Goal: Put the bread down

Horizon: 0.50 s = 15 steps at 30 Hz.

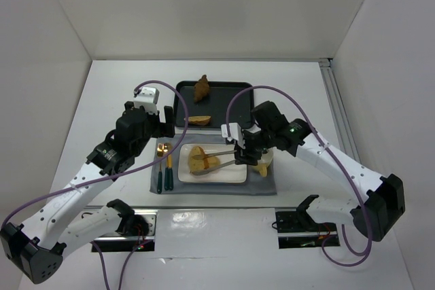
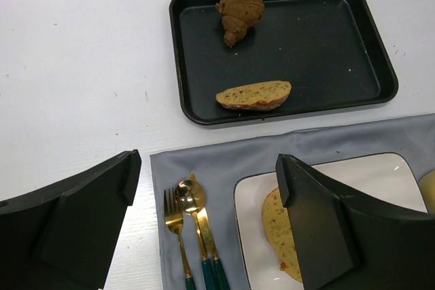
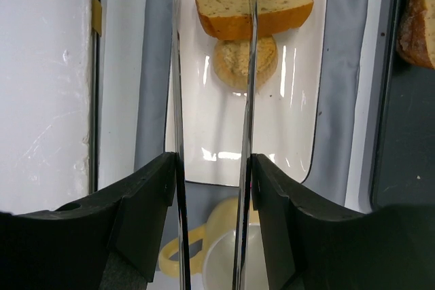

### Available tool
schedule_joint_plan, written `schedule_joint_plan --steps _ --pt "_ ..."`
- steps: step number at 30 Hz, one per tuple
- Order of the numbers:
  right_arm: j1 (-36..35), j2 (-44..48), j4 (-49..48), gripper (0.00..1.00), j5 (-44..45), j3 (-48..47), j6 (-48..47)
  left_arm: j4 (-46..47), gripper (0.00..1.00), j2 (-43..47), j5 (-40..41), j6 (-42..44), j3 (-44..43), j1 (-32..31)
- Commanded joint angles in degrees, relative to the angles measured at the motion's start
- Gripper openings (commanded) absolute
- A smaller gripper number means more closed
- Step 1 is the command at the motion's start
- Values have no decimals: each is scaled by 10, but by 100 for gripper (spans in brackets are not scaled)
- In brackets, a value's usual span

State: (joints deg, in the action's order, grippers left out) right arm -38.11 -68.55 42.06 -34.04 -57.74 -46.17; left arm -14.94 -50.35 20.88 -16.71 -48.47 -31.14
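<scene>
Right gripper (image 3: 212,161) was clamped on the metal tongs (image 3: 178,100), one finger against the outside of each arm; the tong arms stood partly apart. The tongs reached out over the white plate (image 3: 285,120). Bread slice (image 3: 279,1) sat at the far end of the plate, leaning on a small round roll (image 3: 234,62). One tong arm crossed over the bread slice and the other ran beside it; couldn't tell whether either touched it.

Left gripper (image 2: 207,164) was spread wide and empty, hovering above the white table by the left side of the black tray.

Black tray (image 2: 319,45) behind the placemat held a croissant (image 2: 240,3) and another slice (image 2: 254,95). Yellow cup (image 1: 264,162) sat just beside the plate.
</scene>
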Motion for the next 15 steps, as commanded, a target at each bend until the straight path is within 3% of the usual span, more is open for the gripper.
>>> schedule_joint_plan --steps 1,6,11,15 --pt "-5 41 0 58 -8 -7 -6 21 100 13 10 -1 1 4" --pt "0 75 -10 58 20 -28 7 21 100 13 10 -1 1 4" --pt "67 124 -81 57 67 -20 48 21 100 18 10 -1 1 4" --pt "128 156 -179 55 193 38 106 26 100 24 4 -1 1 4"
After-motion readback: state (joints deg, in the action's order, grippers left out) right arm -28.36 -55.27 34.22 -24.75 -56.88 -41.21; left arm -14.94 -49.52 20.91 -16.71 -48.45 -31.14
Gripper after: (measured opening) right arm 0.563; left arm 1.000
